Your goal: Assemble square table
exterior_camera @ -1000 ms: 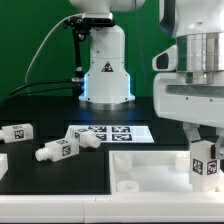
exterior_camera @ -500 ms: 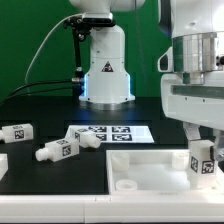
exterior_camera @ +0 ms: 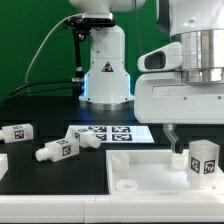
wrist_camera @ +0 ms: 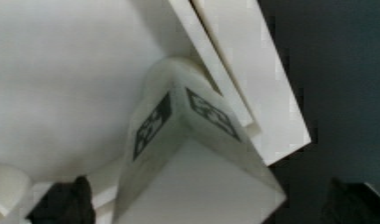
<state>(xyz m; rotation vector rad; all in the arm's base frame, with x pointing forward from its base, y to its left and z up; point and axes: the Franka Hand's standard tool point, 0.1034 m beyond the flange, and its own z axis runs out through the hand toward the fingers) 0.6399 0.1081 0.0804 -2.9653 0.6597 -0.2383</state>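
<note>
one leg (exterior_camera: 205, 162) upright on tabletop (exterior_camera: 145, 160), claw (wrist_camera: 208, 205) spread wide above it

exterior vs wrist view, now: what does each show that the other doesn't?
Exterior only: the white robot base, the flat white marker board, and loose white tagged peg legs lying on the black table. Wrist only: a close-up down the upright white tagged peg leg, two tagged faces meeting at an edge. Both: that leg standing on the large white square tabletop panel, near its edge.
</note>
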